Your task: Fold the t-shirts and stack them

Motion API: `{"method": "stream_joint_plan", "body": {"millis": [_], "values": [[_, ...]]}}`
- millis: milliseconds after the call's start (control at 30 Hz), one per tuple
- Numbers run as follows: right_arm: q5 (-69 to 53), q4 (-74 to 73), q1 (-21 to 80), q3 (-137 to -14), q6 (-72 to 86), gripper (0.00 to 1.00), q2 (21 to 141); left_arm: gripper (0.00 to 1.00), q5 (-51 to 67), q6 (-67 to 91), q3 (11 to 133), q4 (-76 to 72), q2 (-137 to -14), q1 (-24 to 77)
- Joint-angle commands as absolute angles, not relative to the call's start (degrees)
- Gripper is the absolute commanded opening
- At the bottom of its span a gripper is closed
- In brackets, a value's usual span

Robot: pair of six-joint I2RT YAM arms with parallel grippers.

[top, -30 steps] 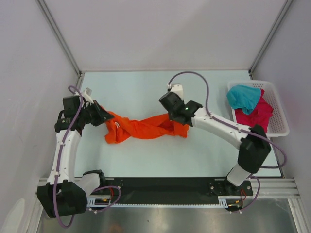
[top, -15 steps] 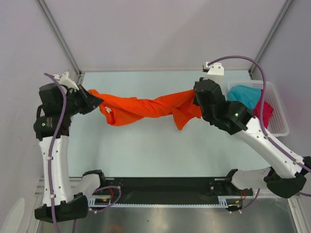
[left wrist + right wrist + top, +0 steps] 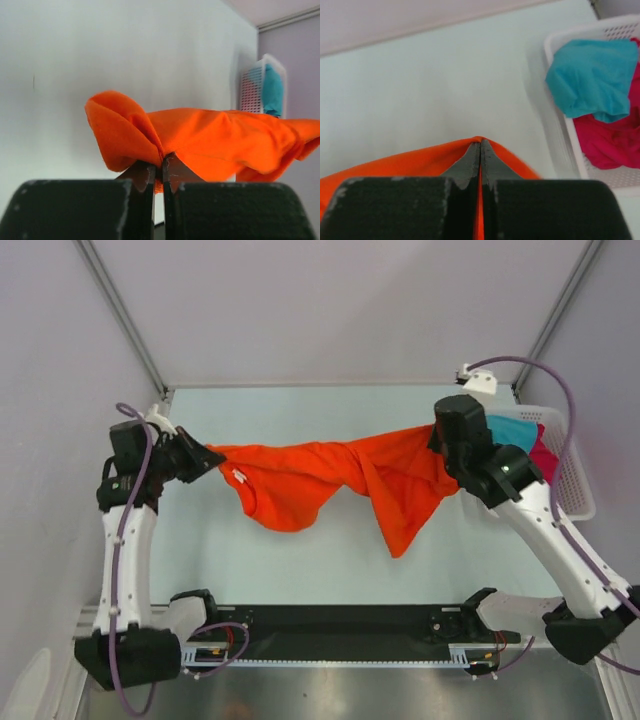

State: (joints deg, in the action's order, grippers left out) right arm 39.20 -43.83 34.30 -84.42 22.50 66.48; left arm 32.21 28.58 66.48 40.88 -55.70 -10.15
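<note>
The orange t-shirt (image 3: 330,480) hangs stretched between both grippers above the table, sagging in the middle with a long flap drooping at the right. My left gripper (image 3: 208,453) is shut on its left edge; in the left wrist view the cloth (image 3: 200,140) bunches over the pinching jaws of that gripper (image 3: 162,167). My right gripper (image 3: 438,440) is shut on the shirt's right edge, and the right wrist view shows that gripper (image 3: 480,150) with orange cloth (image 3: 395,165) clamped between its jaws. The teal t-shirt (image 3: 590,80) and the pink t-shirt (image 3: 615,140) lie in the basket.
The white slotted basket (image 3: 575,490) stands at the table's right edge, close behind my right arm. The pale table (image 3: 300,410) is walled at the back and both sides. The black base rail (image 3: 340,625) runs along the near edge.
Both arms have lifted and pulled apart, drawing the twisted orange shirt off the table and spreading it out. The right gripper moved right toward the basket; the shirt untwisted and now hangs open.
</note>
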Motion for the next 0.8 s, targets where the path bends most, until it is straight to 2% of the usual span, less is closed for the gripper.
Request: {"method": "stream_joint_plan", "body": {"millis": [0,67,233,467,533,633,667,767], "values": [[34.28,-41.76,33.75,-79.38,23.64,0.00,67.86,0.06,32.54,31.91,64.07,36.38,-56.09,-11.16],[34.10,-40.43,33.58,-78.75,23.47,0.00,66.89,0.10,28.31,31.47,66.34,37.09,-54.41,-11.51],[36.38,-40.95,33.22,-79.63,23.29,0.00,66.89,0.16,28.12,34.62,66.89,37.36,-55.20,-13.71],[37.88,-41.57,33.57,-79.28,23.73,0.00,62.06,0.18,23.65,37.88,63.90,28.68,-45.91,-13.89],[37.79,-41.05,33.49,-78.67,23.82,0.00,61.88,0.30,23.38,38.58,61.45,25.59,-44.13,-13.89],[37.01,-41.31,33.40,-77.70,24.43,0.00,63.28,0.33,29.42,39.98,59.86,24.08,-48.23,-13.98],[36.57,-41.05,33.31,-77.35,24.69,0.00,63.72,0.32,35.19,40.69,59.16,23.39,-50.25,-13.97],[32.88,-39.73,31.65,-75.95,24.70,0.00,67.22,0.27,41.56,43.94,54.33,16.22,-59.22,-13.98]]}}
